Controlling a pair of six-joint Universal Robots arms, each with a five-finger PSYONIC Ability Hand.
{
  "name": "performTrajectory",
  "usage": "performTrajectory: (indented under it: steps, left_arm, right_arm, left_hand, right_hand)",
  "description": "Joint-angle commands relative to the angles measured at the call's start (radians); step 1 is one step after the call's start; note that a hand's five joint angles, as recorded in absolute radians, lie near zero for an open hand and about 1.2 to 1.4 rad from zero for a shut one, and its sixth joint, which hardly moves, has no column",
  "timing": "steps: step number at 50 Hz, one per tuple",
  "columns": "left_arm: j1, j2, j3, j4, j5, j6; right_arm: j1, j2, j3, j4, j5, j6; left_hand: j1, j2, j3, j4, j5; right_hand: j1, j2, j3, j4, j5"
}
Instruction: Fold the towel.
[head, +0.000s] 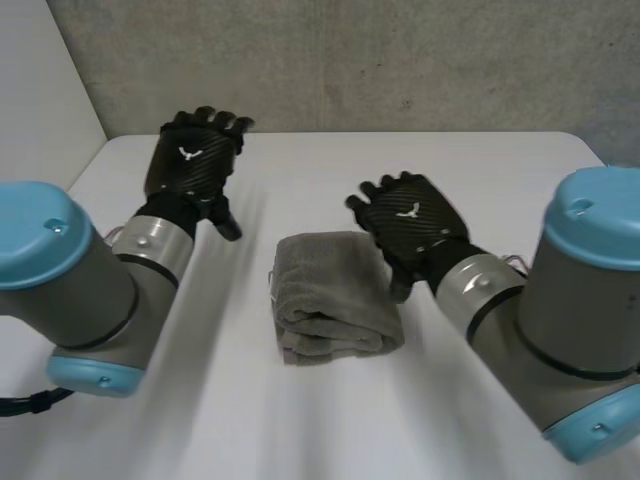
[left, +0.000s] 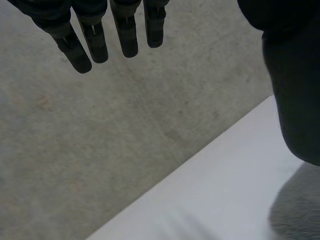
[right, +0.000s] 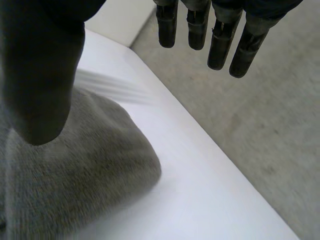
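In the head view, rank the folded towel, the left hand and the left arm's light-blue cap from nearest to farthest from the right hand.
From the right hand:
1. towel, just beside it, mid-table.
2. left hand, beyond the towel, on the robot's left.
3. left arm's light-blue cap, at the view's left edge.

Head camera sat behind and between arms, looked down on white table (head: 330, 430) over black left hand (head: 195, 155) and black right hand (head: 410, 225). Each wrist camera looked along own palm, very close, past fingertips toward grey concrete wall (head: 350, 60). All three views shared folded grey terry towel (head: 330, 295) between hands.
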Motion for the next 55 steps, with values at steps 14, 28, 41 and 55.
performTrajectory:
  steps: [14, 28, 41, 55]
  left_arm:
    - [-0.114, -0.332, 0.138, -0.247, -0.017, -0.168]
    - [-0.105, -0.188, 0.147, -0.272, -0.034, -0.165]
    - [-0.020, 0.061, 0.279, -0.419, -0.074, -0.169]
    - [0.012, 0.077, 0.356, -0.611, -0.146, -0.177]
  right_arm:
    - [-0.055, 0.315, -0.064, -0.008, -0.046, 0.063]
    - [-0.075, 0.123, -0.123, 0.001, -0.036, 0.132]
    - [-0.181, -0.121, -0.184, 0.026, 0.174, 0.210]
    - [-0.192, -0.116, -0.235, 0.148, 0.179, 0.217]
  left_hand:
    - [-0.064, -0.056, -0.039, -0.060, -0.192]
    - [-0.070, -0.062, -0.045, -0.066, -0.198]
    - [-0.067, -0.059, -0.042, -0.063, -0.195]
    - [-0.081, -0.073, -0.056, -0.078, -0.210]
  right_hand:
    - [-0.054, -0.069, -0.068, -0.079, -0.059]
    - [-0.054, -0.069, -0.068, -0.079, -0.059]
    - [-0.054, -0.069, -0.068, -0.079, -0.059]
    - [-0.054, -0.069, -0.068, -0.079, -0.059]
